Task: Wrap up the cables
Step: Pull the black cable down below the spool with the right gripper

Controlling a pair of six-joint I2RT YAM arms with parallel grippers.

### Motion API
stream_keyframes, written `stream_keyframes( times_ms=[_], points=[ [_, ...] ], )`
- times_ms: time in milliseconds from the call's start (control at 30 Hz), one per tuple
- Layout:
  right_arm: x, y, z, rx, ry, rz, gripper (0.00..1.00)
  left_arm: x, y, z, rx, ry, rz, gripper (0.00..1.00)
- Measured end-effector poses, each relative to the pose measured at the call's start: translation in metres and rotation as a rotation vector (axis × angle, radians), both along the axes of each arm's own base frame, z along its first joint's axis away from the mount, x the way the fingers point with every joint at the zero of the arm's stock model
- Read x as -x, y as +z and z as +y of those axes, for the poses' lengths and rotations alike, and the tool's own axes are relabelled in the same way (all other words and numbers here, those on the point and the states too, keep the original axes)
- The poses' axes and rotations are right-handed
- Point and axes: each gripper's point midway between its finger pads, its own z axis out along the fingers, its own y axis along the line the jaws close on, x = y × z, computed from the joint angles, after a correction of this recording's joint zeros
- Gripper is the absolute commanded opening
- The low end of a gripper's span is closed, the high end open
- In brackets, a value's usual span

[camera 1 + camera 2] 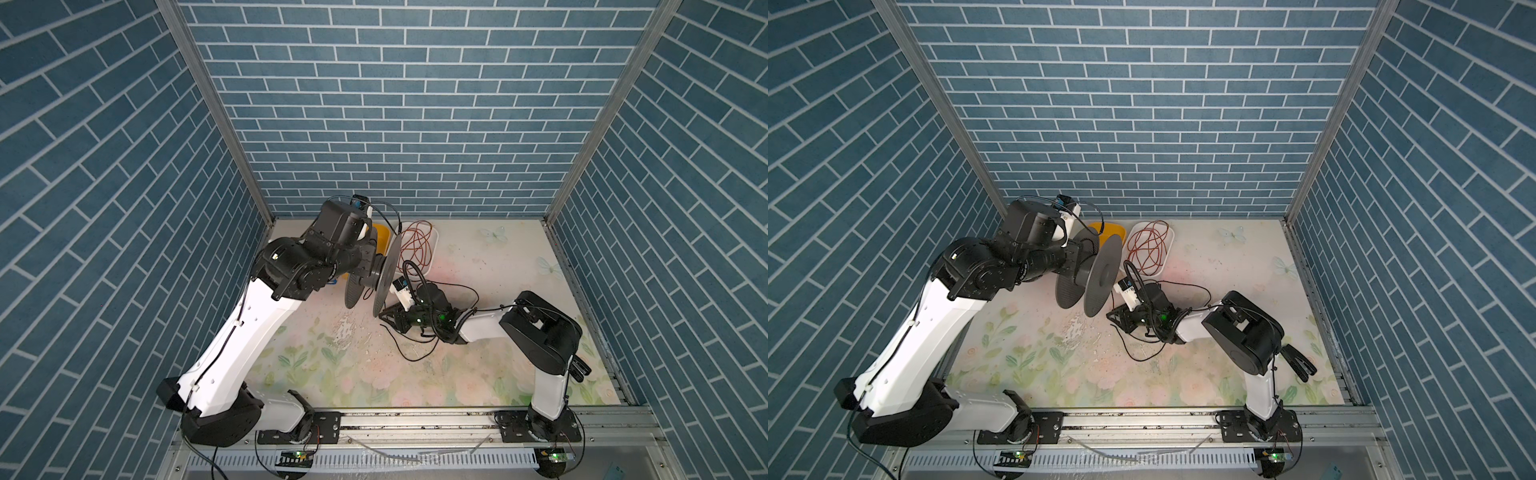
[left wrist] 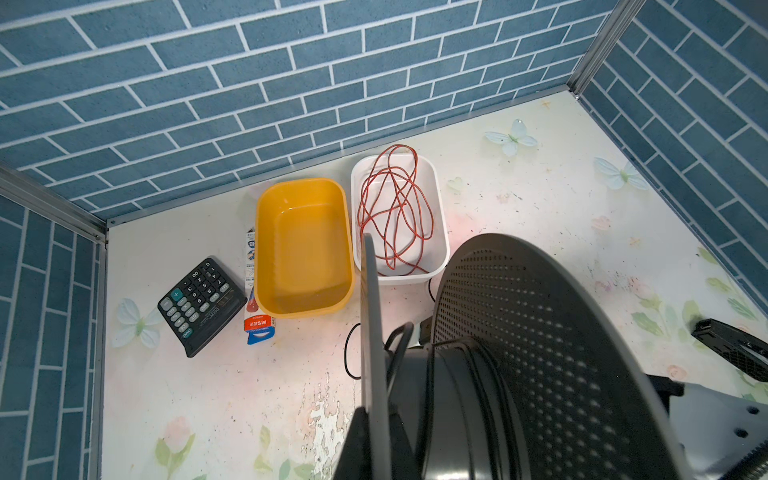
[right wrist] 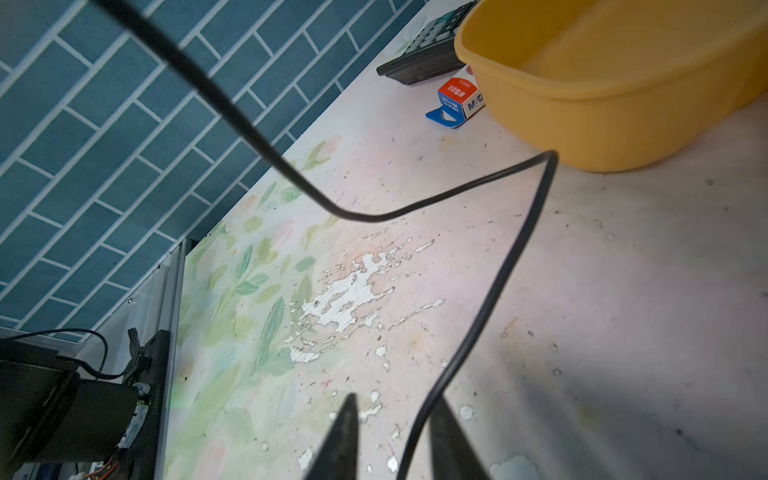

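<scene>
My left gripper [image 2: 374,415] is shut on one flange of the grey spool [image 1: 384,274] [image 1: 1100,276] and holds it on edge above the table. A few turns of the black cable [image 2: 486,374] lie round the spool's hub [image 2: 457,395]. From there the cable [image 3: 498,270] hangs down in a bend. It passes between the fingers of my right gripper [image 3: 395,415], close against one of them, and the fingers stand apart. In both top views my right gripper [image 1: 386,319] [image 1: 1115,318] sits low, just below the spool. Slack cable [image 1: 411,353] [image 1: 1142,353] loops on the table beside it.
At the back stand an empty yellow tub [image 2: 303,249] and a white tray [image 2: 440,232] holding a tangle of reddish-brown wire [image 2: 395,208]. A black calculator [image 2: 199,303] and a small red-and-blue box [image 2: 259,324] lie left of the tub. Blue brick walls close three sides.
</scene>
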Motion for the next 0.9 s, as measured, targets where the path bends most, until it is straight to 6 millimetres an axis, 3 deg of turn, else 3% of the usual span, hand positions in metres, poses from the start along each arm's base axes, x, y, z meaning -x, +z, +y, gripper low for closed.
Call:
stream_keyframes(
  times_ms=[167, 333, 600, 700, 900],
  points=[
    [0.006, -0.011, 0.0, 0.059, -0.011, -0.009, 0.0, -0.007, 0.006, 0.007, 0.001, 0.029, -0.011, 0.0],
    [0.039, -0.005, 0.002, 0.134, 0.035, -0.085, 0.0, -0.028, 0.018, 0.015, -0.032, 0.111, -0.055, 0.0],
    [0.103, 0.061, 0.003, 0.17, 0.121, -0.333, 0.0, -0.068, -0.016, 0.031, -0.245, 0.283, -0.053, 0.0],
    [0.109, 0.086, -0.007, 0.168, 0.105, -0.385, 0.0, -0.074, -0.034, 0.038, -0.323, 0.319, -0.04, 0.0],
    [0.101, 0.137, -0.033, 0.14, 0.019, -0.478, 0.0, -0.076, -0.06, 0.051, -0.426, 0.367, -0.025, 0.0]
  ],
)
